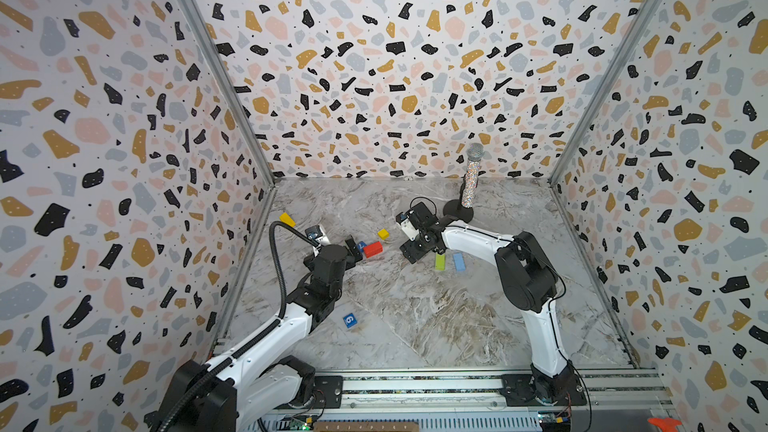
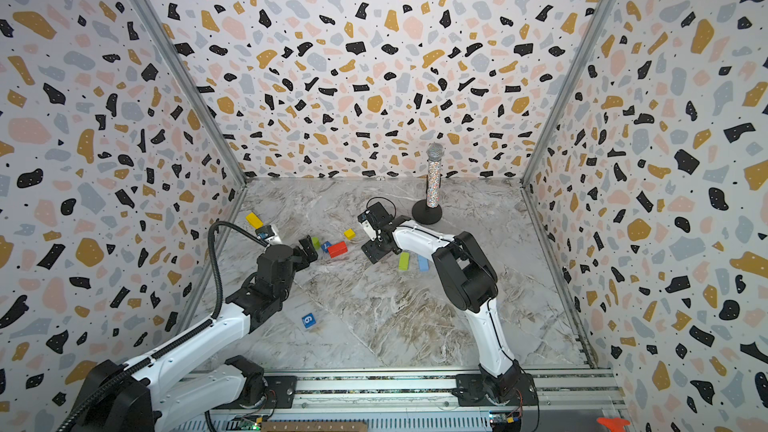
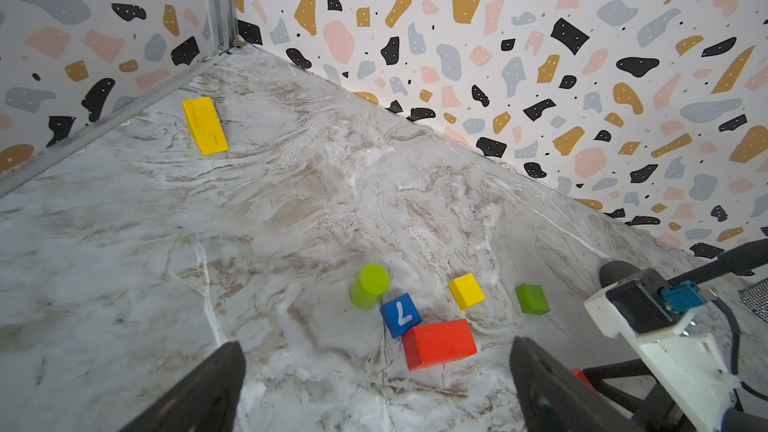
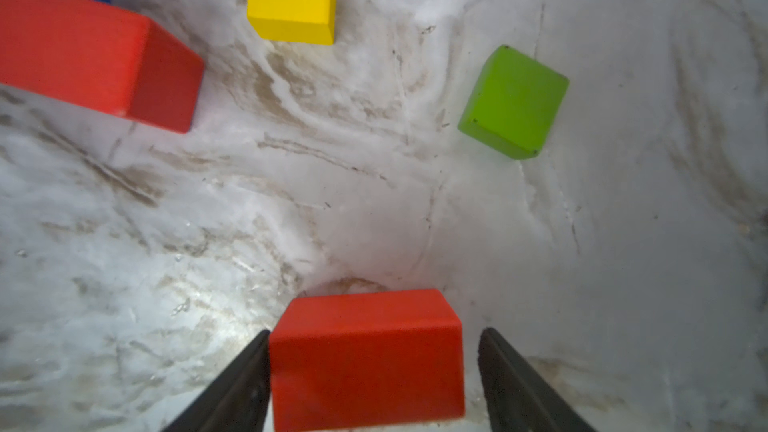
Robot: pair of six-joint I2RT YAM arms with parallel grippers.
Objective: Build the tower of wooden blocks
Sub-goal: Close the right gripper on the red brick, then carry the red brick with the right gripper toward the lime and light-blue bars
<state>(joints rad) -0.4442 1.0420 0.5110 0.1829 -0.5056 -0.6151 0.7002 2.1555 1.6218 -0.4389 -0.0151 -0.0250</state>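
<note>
Marble-grey worktop (image 1: 415, 326), hemmed by speckled walls (image 1: 104, 139), carries everything. A glittery microphone (image 1: 471, 178) stands upright on its round black base (image 1: 458, 211) at the back, just behind the right arm, whose wrist hides part of the middle in both top views.

The wood blocks are small and brightly painted. All lie singly on the worktop, none stacked.

The left claw (image 3: 376, 347) is spread wide and empty. Near it a red brick (image 3: 438, 342) touches a dark blue cube (image 3: 400, 313) with a white numeral, and a lime cylinder (image 3: 370, 290) sits just beside that.

The right claw (image 4: 376, 331) straddles a second red brick (image 4: 368, 359), one finger against it and the other just clear.

There are ten blocks:
- two red bricks
- two dark blue cubes, the other numbered cube (image 1: 350, 320) lying alone near the front
- one yellow brick (image 1: 286, 219) by the left wall
- one yellow cube (image 1: 383, 234)
- one lime cube (image 3: 532, 299)
- one lime brick (image 1: 439, 261), beside one light blue brick (image 1: 459, 261)
- the cylinder
</note>
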